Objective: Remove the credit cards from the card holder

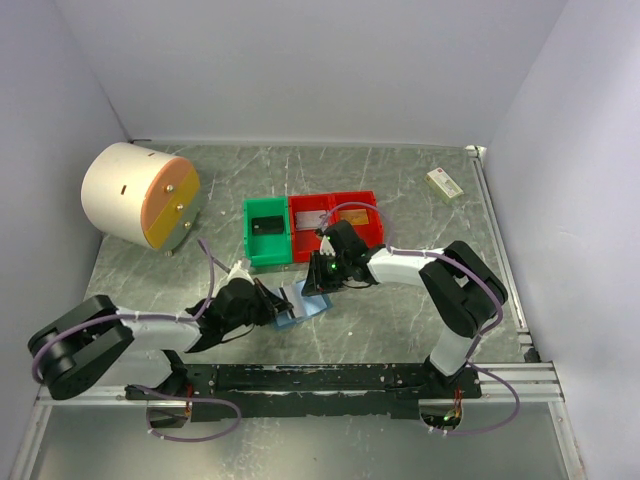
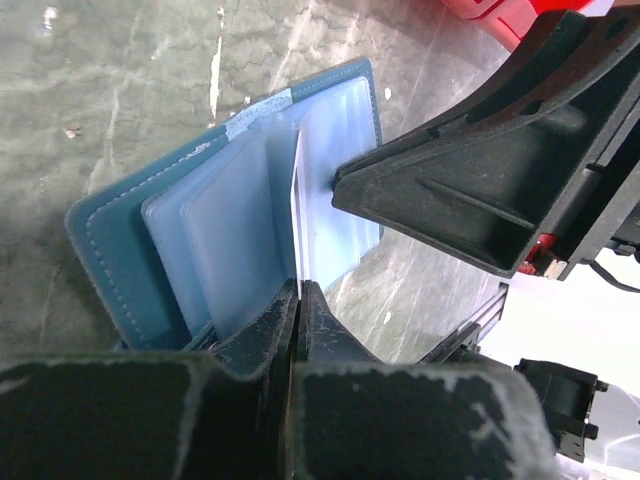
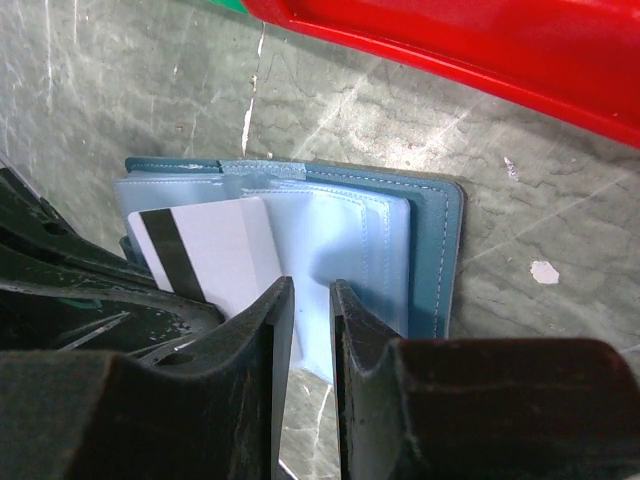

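The left gripper (image 2: 297, 300) has its fingers pressed together on the thin edge of a white credit card (image 3: 210, 250) with a dark stripe. The card stands partly out of its cloudy sleeve (image 2: 230, 230). That pinch sits on very little plastic, so a pull off the line of the pocket would likely make the fingers slide off or bend the card.

The blue card holder (image 3: 435, 250) lies open on the table (image 1: 400, 320) between the two arms, just on the near side of the green bin (image 1: 268, 232) and the red bin (image 3: 480, 50). It is light. If the card sticks in its pocket, the whole holder probably drags left with it.

On the right, the right gripper (image 3: 312, 300) is closed to a narrow gap over a sleeve leaf. This appears to be the only anchor. A soft leaf may slip free or crease. The two grippers also sit almost touching, so a crooked pull risks a knock. Whether other cards remain in the sleeves cannot be told.
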### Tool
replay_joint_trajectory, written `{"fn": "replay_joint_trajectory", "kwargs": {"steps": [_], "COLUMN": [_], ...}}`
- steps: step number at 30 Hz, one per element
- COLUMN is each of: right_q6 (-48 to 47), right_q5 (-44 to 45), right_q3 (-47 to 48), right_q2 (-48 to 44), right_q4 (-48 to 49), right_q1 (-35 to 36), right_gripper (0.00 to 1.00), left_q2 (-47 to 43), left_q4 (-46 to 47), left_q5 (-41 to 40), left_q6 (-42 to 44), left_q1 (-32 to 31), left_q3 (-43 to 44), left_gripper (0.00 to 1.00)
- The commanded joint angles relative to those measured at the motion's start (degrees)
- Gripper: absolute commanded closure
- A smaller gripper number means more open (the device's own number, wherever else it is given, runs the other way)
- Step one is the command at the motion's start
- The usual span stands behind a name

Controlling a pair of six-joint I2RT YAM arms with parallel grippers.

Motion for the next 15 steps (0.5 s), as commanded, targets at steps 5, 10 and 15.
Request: {"fn": "replay_joint_trajectory", "kwargs": {"steps": [5,10,15], "right_q6": [-2.1,-2.9,-5.0], "right_q5": [3.2,2.1,7.5], "right_q3": [0.0,1.5,3.9], "right_q2": [0.0,-3.1,-7.4], "right_q4": [-3.9,-4.8,-8.9], "right_q1": [-0.7,-0.7,-0.7], "right_gripper": [0.77,0.75,0.69], "left_q2": [-7.6,-10.2,-13.7], "left_q4": [-16.8,-26.5,-31.5], "left_q5": [-4.1,-4.2,-3.9], "left_q6": [5.6,9.9,12.0], "left_q1": [-0.2,-0.3,-0.2], "left_q3": [2.5,6.9,8.9], "left_gripper": [0.93,0.93,0.93]}}
